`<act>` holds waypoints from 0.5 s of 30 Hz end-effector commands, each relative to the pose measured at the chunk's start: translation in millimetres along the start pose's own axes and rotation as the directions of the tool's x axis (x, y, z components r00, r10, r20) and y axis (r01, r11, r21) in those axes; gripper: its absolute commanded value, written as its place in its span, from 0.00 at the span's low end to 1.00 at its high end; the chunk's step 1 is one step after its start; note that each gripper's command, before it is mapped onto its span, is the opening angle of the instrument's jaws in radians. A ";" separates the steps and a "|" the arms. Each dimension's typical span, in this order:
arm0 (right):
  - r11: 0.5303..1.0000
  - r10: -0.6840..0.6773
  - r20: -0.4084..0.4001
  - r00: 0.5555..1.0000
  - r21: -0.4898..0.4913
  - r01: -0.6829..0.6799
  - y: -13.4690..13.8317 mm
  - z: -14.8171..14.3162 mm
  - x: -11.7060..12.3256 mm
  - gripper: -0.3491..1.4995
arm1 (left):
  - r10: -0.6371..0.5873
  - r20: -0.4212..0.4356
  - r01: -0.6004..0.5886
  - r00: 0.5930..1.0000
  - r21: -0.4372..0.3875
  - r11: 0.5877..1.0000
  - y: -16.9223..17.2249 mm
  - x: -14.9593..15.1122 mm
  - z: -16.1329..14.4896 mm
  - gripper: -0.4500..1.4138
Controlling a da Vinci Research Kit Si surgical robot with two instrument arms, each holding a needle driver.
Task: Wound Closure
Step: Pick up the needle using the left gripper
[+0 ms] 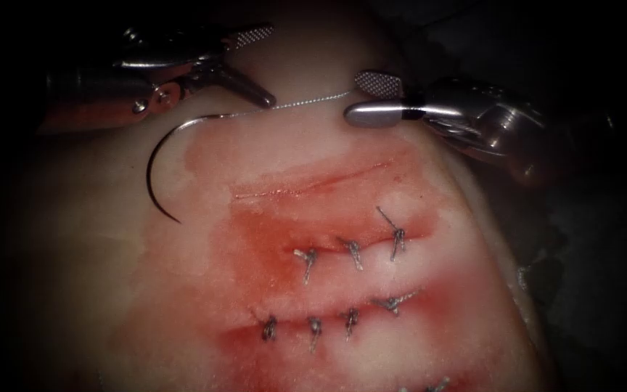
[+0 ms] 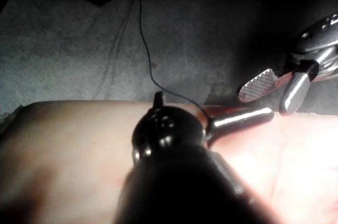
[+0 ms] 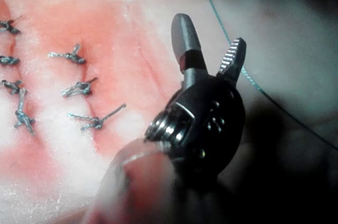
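The curved needle [image 1: 155, 163] lies free on the tissue [image 1: 110, 276], left of the cuts, with its point toward the bottom and no part in the tissue. Thread [image 1: 306, 101] runs from its blunt end rightward to my right tool [image 1: 352, 96], whose jaws stand open around the thread's line, holding nothing. My left tool [image 1: 270, 65] hovers just above the needle's blunt end, jaws wide open and empty. A thin unstitched cut [image 1: 313, 183] crosses the tissue below both tools. The right wrist view has the thread [image 3: 248, 78] passing beside my open right tool [image 3: 210, 31].
Two stitched cuts with several knots [image 1: 353, 250] and cut thread ends lie lower on the tissue, in red fluid [image 1: 270, 239]. Those knots [image 3: 79, 87] also show in the right wrist view. Dark thread [image 2: 148, 60] trails over grey cloth [image 2: 63, 49] behind the tissue.
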 end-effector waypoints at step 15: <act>1.000 0.000 0.002 1.000 -0.003 0.000 0.0 0.8 0.4 0.79 | -0.007 0.063 0.013 0.998 -0.101 0.995 -3.6 -1.6 -2.8 0.87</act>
